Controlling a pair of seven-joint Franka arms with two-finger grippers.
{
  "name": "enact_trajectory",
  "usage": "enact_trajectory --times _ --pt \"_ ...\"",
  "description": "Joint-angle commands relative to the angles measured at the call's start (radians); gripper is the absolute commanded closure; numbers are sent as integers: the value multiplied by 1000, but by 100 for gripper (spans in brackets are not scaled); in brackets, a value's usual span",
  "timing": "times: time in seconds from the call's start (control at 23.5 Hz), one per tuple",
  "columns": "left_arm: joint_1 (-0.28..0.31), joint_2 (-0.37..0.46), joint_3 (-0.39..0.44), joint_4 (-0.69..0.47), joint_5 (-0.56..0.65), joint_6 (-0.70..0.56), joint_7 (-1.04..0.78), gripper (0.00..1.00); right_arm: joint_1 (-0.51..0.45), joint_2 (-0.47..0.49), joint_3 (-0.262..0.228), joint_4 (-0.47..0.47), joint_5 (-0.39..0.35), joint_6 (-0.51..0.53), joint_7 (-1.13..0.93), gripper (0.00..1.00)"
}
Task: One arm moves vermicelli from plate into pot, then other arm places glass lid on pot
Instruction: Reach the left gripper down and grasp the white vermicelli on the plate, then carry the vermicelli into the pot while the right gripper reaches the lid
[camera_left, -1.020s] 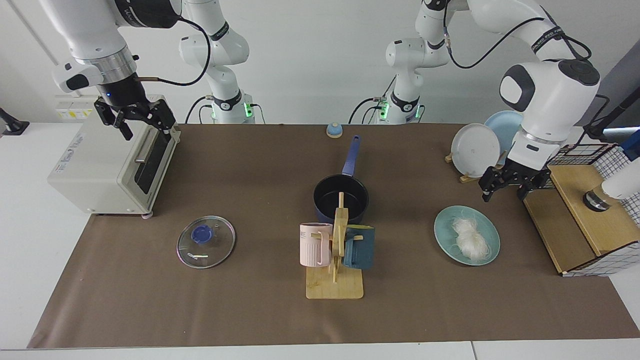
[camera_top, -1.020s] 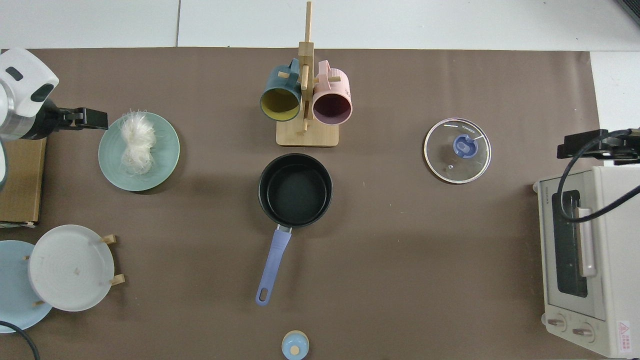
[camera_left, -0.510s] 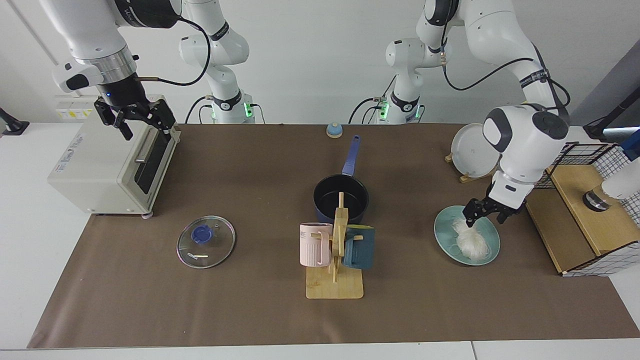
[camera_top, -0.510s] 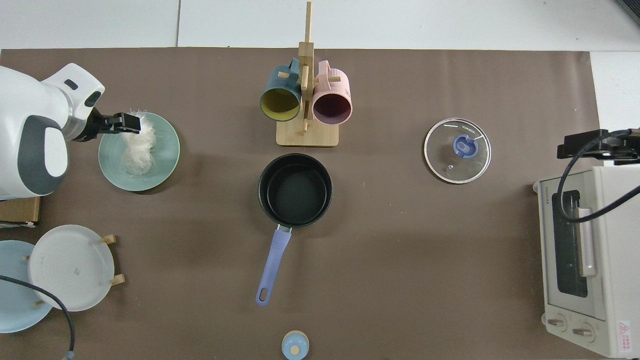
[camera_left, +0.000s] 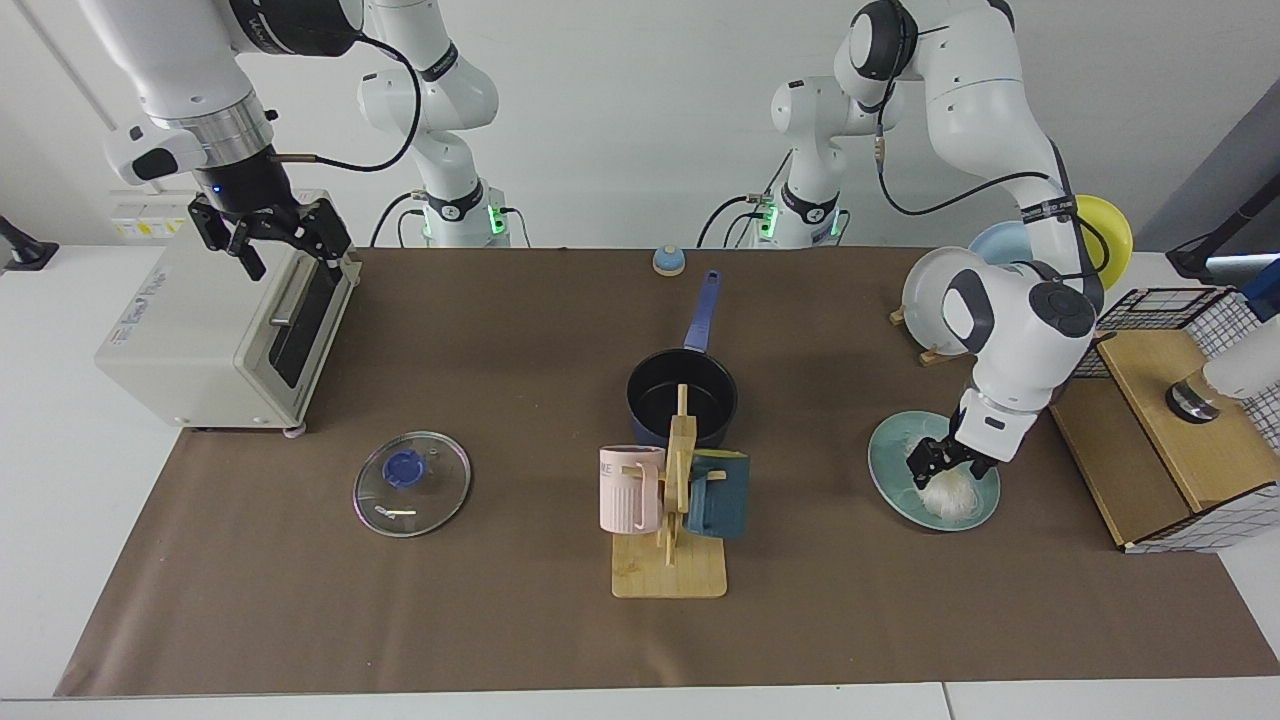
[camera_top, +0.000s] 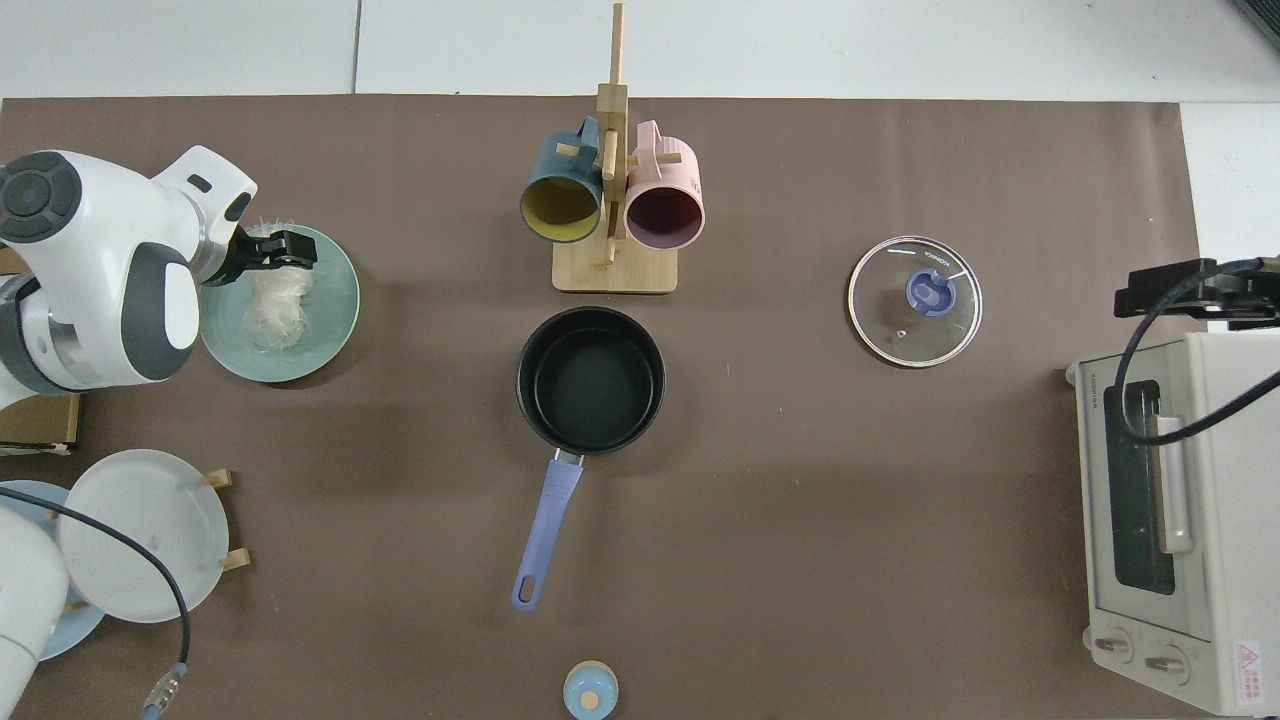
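- Facing view: the left end effector (camera_left: 943, 463) is seen lowered onto the plate (camera_left: 890, 478), its fingers set down into the vermicelli (camera_left: 948, 492).
- Those fingers are wide open, not closed on the strands; in the top view the left end effector (camera_top: 283, 251) lies over the upper end of the vermicelli (camera_top: 275, 305).
- The vermicelli is seen resting on the plate (camera_top: 330, 310), which lies on the counter (camera_left: 500, 620) well apart from the pot (camera_left: 682, 402).
- The pot (camera_top: 590, 379) is shown with a bare black inside at mid-counter, its handle pointed toward the arms' bases.
- A wooden mug stand (camera_left: 672, 500) with a pink mug (camera_left: 630, 488) and a dark teal mug (camera_left: 718, 493) is placed just beside the pot, on the camera's side in the facing view.
- The lid (camera_left: 411, 483) is seen flat on the counter, knob up, well apart from the pot; in the top view the lid (camera_top: 915, 301) lies near the toaster oven (camera_top: 1170, 520).
- The right end effector (camera_left: 270, 235) is held waiting in the air above the toaster oven (camera_left: 215, 315), its fingers spread wide and nothing between them.
- A plate rack (camera_left: 950, 295) is seen behind the left arm.
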Motion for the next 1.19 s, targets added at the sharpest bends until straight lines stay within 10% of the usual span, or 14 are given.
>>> enact_trajectory --times 0.0,0.38,0.47,0.59,1.15 --pt "-1 30 1 -16 10 89 -33 0 -3 -9 -2 -2 19 -9 -14 0" --pt "-1 46 1 -27 11 103 -37 1 -3 -9 -2 -3 19 -9 -14 0" --pt "-3 44 1 -27 11 84 -37 27 -3 -9 -2 -3 19 -9 -14 0" --pt "-7 38 1 -31 11 19 -52 98 -3 -9 -2 -3 4 2 -11 0" --pt "-12 -105 -82 122 11 -341 -115 100 -9 39 -4 -6 0 82 -97 0"
